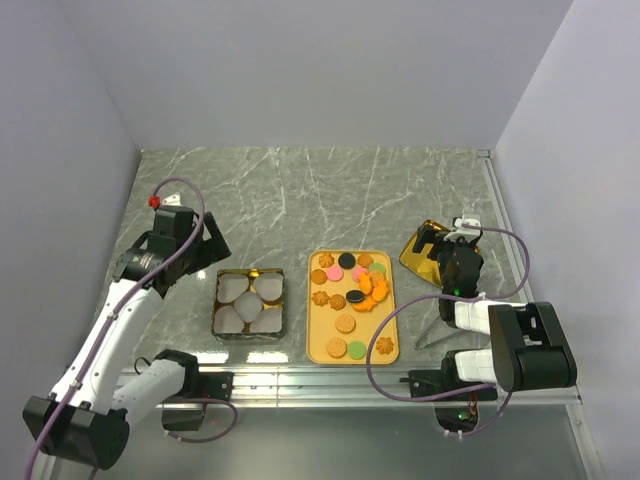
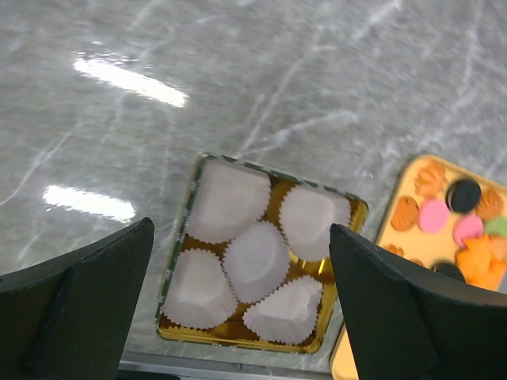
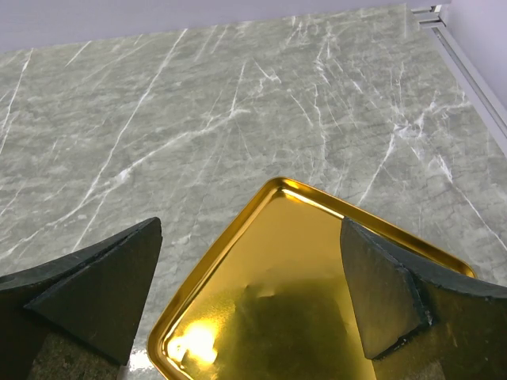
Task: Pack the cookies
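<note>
**Caller:** The left fingers (image 2: 87,301) are spread wide with nothing between them. They hover over the square gold box (image 2: 238,331) and its five white pleated paper cups (image 2: 255,260).

**Analyst:** And the small round and flower-shaped cookies (image 1: 365,288) are tan, orange-brown, pink, green and dark chocolate. They all lie on the rectangular yellow-orange tray (image 1: 372,325) mid-worktop, just right of that box. A few are heaped near the tray's right edge.

**Caller:** Over on the other arm?

**Analyst:** The right fingers (image 3: 87,293) are gaping just as wide and gripping nothing. Below them sits a shiny, mirror-like gold square pan (image 3: 317,261), turned corner-on. It rests on the grey marbled worktop (image 1: 300,190), to the right of the cookie tray and apart from it.

**Caller:** So both arms are above the worktop, one on each side of the tray.
</note>
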